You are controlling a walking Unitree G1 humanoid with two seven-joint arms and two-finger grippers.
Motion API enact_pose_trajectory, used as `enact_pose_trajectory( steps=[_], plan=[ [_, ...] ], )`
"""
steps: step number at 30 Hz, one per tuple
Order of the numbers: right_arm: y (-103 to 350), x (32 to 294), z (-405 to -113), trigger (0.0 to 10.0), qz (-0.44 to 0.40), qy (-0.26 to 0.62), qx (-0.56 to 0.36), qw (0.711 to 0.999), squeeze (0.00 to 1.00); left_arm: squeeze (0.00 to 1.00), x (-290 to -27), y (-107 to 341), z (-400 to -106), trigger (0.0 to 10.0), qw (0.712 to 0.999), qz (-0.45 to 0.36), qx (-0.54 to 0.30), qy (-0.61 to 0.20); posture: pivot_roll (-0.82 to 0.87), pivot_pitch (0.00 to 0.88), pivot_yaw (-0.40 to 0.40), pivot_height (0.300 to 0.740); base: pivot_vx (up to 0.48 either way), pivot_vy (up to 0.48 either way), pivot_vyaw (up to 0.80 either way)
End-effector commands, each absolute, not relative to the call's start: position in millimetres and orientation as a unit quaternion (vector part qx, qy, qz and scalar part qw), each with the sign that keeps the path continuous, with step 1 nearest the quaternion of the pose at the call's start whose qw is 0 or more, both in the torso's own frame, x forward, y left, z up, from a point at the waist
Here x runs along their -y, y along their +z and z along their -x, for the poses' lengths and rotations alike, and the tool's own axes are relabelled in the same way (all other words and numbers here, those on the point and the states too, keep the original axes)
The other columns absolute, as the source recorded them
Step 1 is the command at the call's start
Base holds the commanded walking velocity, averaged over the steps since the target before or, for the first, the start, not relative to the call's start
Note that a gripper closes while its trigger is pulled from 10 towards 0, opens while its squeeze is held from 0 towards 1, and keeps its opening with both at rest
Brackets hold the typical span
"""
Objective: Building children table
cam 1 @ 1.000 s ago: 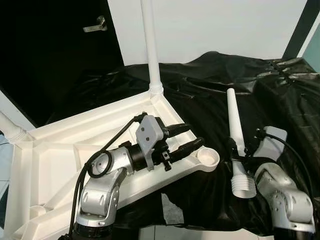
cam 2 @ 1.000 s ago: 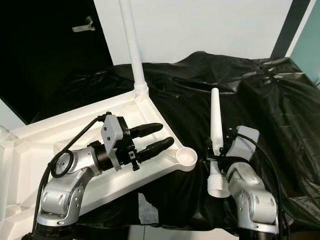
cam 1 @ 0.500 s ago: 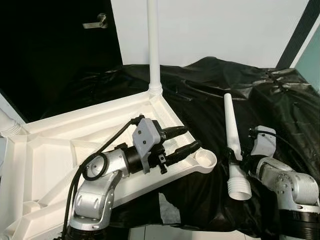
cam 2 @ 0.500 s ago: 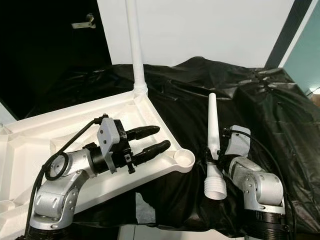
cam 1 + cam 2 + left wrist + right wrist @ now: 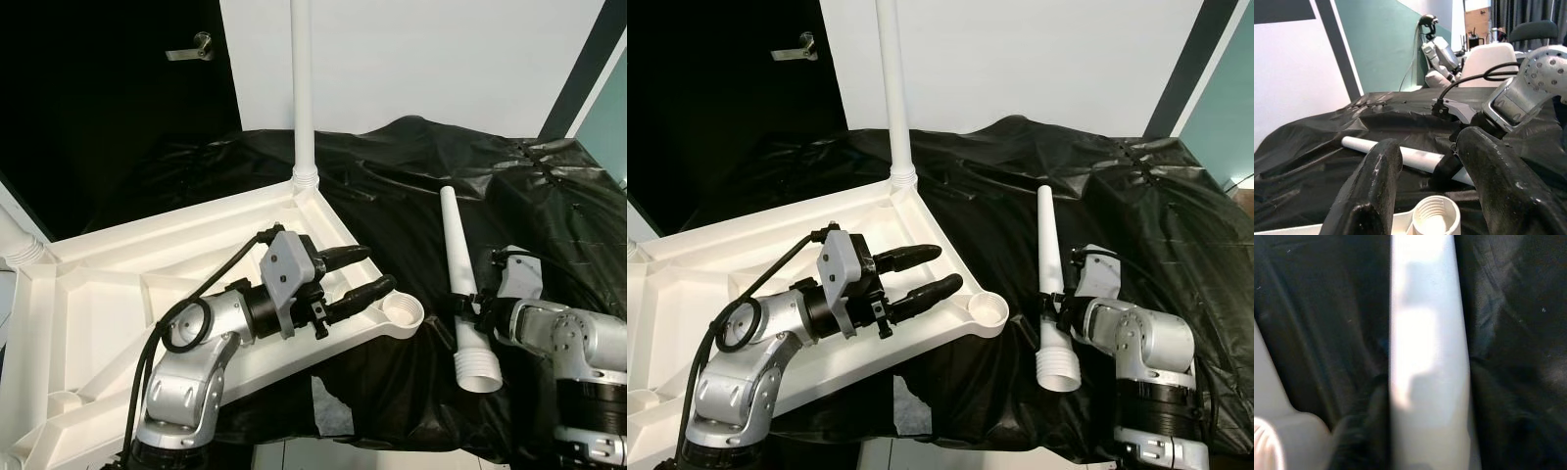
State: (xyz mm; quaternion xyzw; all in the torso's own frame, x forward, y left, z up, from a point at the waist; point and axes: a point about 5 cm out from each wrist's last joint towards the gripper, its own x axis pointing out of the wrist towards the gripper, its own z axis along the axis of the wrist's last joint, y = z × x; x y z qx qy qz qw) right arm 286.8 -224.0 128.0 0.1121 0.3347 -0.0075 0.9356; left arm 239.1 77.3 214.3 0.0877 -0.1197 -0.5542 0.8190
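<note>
Because the tabletop [image 5: 118, 294] lies upside down on the black sheet [image 5: 392, 196], its corner sockets face up, which is how I want them for fitting legs: one leg already stands upright in the far socket [image 5: 306, 178], rising out of frame. My left end effector [image 5: 358, 273] sits over the near rim of the tabletop with its fingers spread and nothing between them; I judge it is there to steady the tabletop and to frame the open socket [image 5: 404, 312], which shows white and ribbed just below the fingers in the left wrist view. My right end effector [image 5: 1055, 301] is clenched on the loose leg [image 5: 1051, 279], gripping it low on the shaft just above the ribbed collar, with the narrow tip pointing away. That low grip keeps the threaded end close to the wrist, so I can steer it with little swing. The collar rests just beside the open socket, apart from it, on the sheet. Next, as I read it, the leg must be swung so the collar points down into the socket, and the sheet's folds could snag it.
</note>
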Motion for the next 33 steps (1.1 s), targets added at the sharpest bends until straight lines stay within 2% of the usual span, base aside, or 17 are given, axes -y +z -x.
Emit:
enact_pose_trajectory(
  steps=[1, 2, 6, 7, 8, 12, 13, 16, 21, 24, 26, 28, 33],
  plan=[
    [120, 222, -284, 0.0, -0.112, -0.006, -0.349, 0.93, 0.0, 0.0, -79, 216, -245, 10.0, 0.84, -0.085, 0.124, -0.522, -0.03, 0.0, -0.003, 0.74, 0.0, 0.0, 0.0],
    [123, 219, -285, 0.0, -0.103, -0.01, -0.327, 0.939, 0.0, 0.0, -81, 216, -248, 10.0, 0.843, -0.085, 0.122, -0.516, -0.03, 0.0, 0.0, 0.74, 0.0, 0.0, 0.0],
    [126, 217, -285, 0.0, -0.096, -0.015, -0.309, 0.946, 0.0, 0.0, -82, 217, -250, 10.0, 0.846, -0.086, 0.121, -0.511, -0.03, 0.0, 0.0, 0.74, 0.0, 0.0, 0.0],
    [129, 213, -285, 0.4, -0.094, -0.018, -0.28, 0.955, 0.0, 0.0, -84, 217, -254, 10.0, 0.851, -0.081, 0.116, -0.506, -0.02, 0.0, 0.007, 0.74, 0.0, 0.0, 0.0],
    [133, 209, -286, 2.6, -0.101, -0.022, -0.238, 0.966, 0.0, 0.0, -87, 217, -259, 10.0, 0.859, -0.074, 0.108, -0.495, -0.02, 0.0, 0.014, 0.74, 0.0, 0.0, 0.0],
    [137, 206, -287, 2.9, -0.108, -0.026, -0.206, 0.972, 0.0, 0.0, -89, 218, -264, 10.0, 0.866, -0.066, 0.101, -0.486, -0.01, 0.0, 0.016, 0.74, 0.0, 0.0, 0.0],
    [144, 202, -289, 10.0, -0.12, -0.019, -0.163, 0.979, 0.0, 0.0, -92, 217, -272, 10.0, 0.874, -0.058, 0.094, -0.472, -0.01, 0.0, 0.017, 0.74, 0.0, 0.0, 0.0],
    [154, 194, -292, 10.0, -0.131, 0.002, -0.11, 0.985, 0.0, 0.0, -97, 213, -284, 10.0, 0.889, -0.05, 0.078, -0.448, -0.02, 0.0, 0.025, 0.74, 0.0, 0.0, 0.0],
    [160, 187, -294, 10.0, -0.139, 0.018, -0.083, 0.987, 0.0, 0.0, -99, 209, -291, 10.0, 0.898, -0.052, 0.071, -0.431, -0.02, 0.0, 0.029, 0.74, 0.0, 0.0, 0.0],
    [170, 177, -297, 10.0, -0.129, 0.043, -0.042, 0.99, 0.0, 0.0, -106, 196, -306, 10.0, 0.922, -0.025, 0.048, -0.383, -0.02, 0.0, 0.029, 0.74, 0.0, 0.0, 0.0],
    [171, 175, -297, 10.0, -0.126, 0.047, -0.036, 0.99, 0.0, 0.0, -107, 194, -308, 10.0, 0.925, -0.019, 0.044, -0.377, -0.02, 0.0, 0.029, 0.74, 0.0, 0.0, 0.0],
    [185, 169, -299, 10.0, -0.136, 0.085, 0.008, 0.987, 0.0, 0.0, -110, 194, -315, 10.0, 0.936, -0.022, 0.047, -0.347, -0.03, 0.0, 0.033, 0.74, 0.0, 0.0, 0.0],
    [194, 167, -303, 10.0, -0.133, 0.106, 0.035, 0.985, 0.0, 0.0, -112, 195, -319, 10.0, 0.943, -0.019, 0.05, -0.33, -0.03, 0.0, 0.033, 0.74, 0.0, 0.0, 0.0]
  ],
)
